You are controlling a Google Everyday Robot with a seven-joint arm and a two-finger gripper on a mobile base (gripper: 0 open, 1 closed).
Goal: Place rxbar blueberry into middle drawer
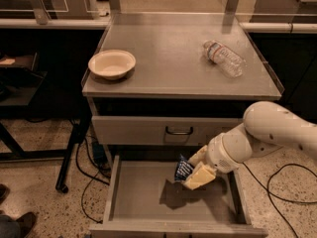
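Cabinet top [168,43]: a bowl [111,63] was set at the left and a water bottle [224,58] was laid on its side at the right, well apart.
Drawer front [133,131]: was seen shut just below the top.
Middle drawer [143,202]: was found open, lower and nearer than that front.
Gripper [195,167]: was positioned over the drawer's right half, with the arm [267,133] extended in from the right.
Snack bar [183,169]: was clasped between the fingers, above the drawer floor.
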